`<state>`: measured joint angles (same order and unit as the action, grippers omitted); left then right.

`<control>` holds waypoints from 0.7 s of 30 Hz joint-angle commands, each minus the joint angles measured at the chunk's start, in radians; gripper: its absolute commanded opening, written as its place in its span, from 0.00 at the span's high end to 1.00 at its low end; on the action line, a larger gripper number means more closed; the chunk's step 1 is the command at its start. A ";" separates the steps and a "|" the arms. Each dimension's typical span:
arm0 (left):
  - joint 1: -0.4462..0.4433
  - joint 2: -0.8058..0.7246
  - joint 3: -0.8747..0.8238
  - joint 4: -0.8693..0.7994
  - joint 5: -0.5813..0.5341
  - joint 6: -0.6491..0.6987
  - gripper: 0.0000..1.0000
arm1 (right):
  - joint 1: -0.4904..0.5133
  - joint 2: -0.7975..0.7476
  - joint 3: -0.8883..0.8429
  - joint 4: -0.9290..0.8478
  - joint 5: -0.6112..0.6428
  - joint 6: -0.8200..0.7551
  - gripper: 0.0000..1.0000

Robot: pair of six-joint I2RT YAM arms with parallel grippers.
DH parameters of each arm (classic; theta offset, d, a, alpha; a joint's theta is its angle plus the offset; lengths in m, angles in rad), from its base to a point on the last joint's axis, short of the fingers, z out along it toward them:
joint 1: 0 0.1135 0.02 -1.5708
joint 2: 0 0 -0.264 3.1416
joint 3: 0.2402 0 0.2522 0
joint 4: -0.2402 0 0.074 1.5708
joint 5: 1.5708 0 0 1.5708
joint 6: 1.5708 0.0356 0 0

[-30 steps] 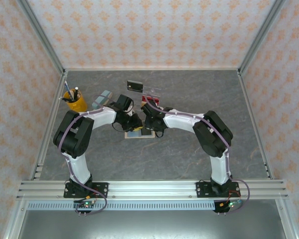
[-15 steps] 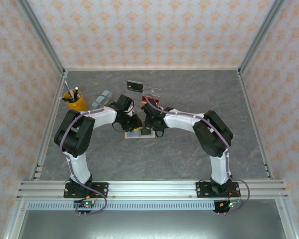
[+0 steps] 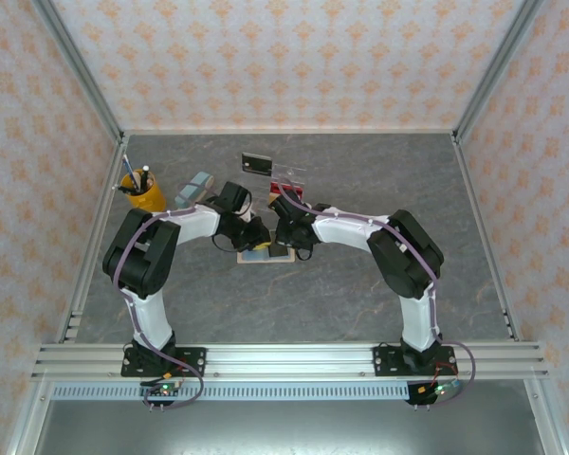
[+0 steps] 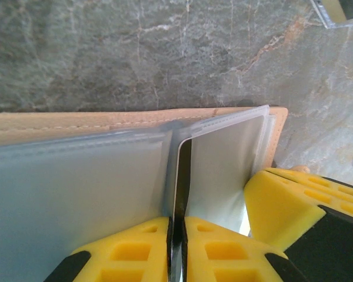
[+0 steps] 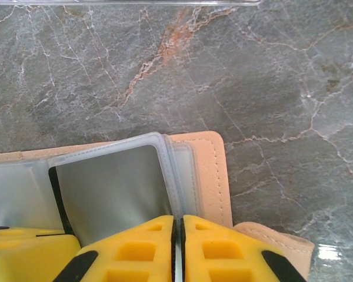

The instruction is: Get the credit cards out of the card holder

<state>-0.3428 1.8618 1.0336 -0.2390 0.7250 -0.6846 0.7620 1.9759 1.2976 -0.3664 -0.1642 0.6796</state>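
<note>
Lying open on the tabletop (image 3: 360, 284) between both arms (image 3: 194, 220), the holder (image 3: 264, 254) looks light and floppy: soft tan cover, slick clear sleeves (image 4: 76, 194) that would flex and slip under a pinch. Left jaws are clenched on a thin upright leaf (image 4: 177, 170) of it, right jaws on another sleeve edge. Better purchase would be a card's stiff bare edge. Whether that leaf is card or sleeve is unclear; from above the arms cover much of the holder.
</note>
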 commanded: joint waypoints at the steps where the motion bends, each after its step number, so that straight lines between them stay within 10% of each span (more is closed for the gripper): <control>1: 0.007 -0.010 -0.032 0.110 0.085 -0.019 0.85 | 0.003 0.057 -0.023 -0.029 -0.025 -0.003 0.89; 21: 0.052 -0.073 -0.097 0.122 0.072 0.011 1.00 | 0.003 0.047 -0.032 -0.033 -0.003 0.004 0.94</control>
<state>-0.3046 1.8370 0.9451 -0.0998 0.8070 -0.7055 0.7601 1.9762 1.2976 -0.3649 -0.1646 0.6800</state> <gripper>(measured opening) 0.065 0.065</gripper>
